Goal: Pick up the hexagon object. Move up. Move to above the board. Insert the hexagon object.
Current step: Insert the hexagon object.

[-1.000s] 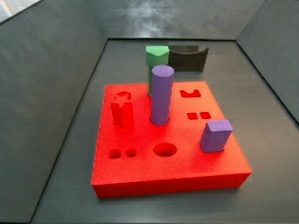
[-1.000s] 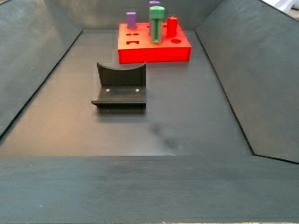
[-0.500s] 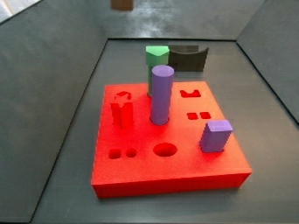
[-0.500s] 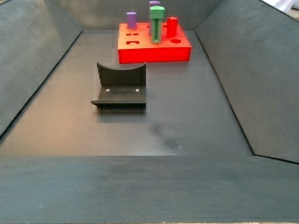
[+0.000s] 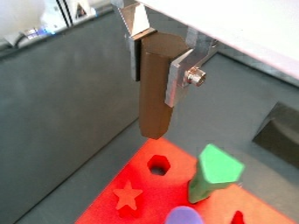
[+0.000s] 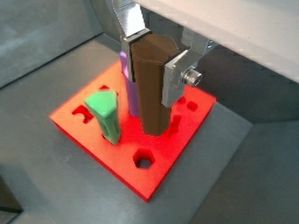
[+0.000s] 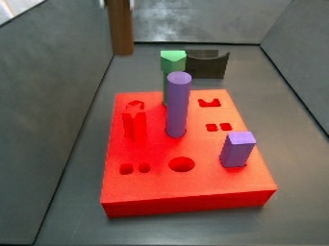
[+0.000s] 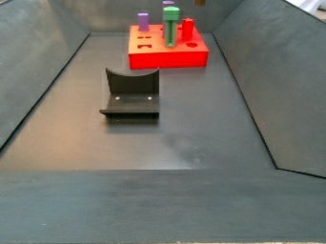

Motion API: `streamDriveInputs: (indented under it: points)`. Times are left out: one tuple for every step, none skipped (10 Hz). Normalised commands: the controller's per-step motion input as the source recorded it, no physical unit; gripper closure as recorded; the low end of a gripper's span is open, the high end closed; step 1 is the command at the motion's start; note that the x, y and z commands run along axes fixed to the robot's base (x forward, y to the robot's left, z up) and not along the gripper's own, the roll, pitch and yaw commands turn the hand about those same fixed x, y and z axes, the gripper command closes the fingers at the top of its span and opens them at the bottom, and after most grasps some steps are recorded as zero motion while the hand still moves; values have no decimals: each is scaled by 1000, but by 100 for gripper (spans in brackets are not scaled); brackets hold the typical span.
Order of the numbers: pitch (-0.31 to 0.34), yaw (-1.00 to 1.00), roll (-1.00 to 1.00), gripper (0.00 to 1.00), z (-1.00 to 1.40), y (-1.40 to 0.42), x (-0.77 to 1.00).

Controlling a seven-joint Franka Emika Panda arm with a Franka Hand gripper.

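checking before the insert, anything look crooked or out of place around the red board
Nothing stands out. The gripper holds the hexagon object upright above the board. The purple cylinder, green prism and purple block stand straight in the board.

Pincer [image 5: 162, 70] holding hexagon object [image 5: 156, 92] above board [image 5: 140, 188], fixture [image 8: 130, 93] apart.

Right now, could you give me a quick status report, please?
Gripper shut on the hexagon object, held upright above the board. Hexagon hole open, not yet entered. Green prism stands close beside it.
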Motion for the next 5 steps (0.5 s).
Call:
streamDriveInputs:
  points:
    - [-279,0,0,100,-703,11,-166]
    - [-279,0,0,100,-674,43,-60]
    - [-283,0,0,100,-643,34,0]
    - [-279,0,0,100,-626,43,0]
    - [-250,0,0,100,-609,51,131]
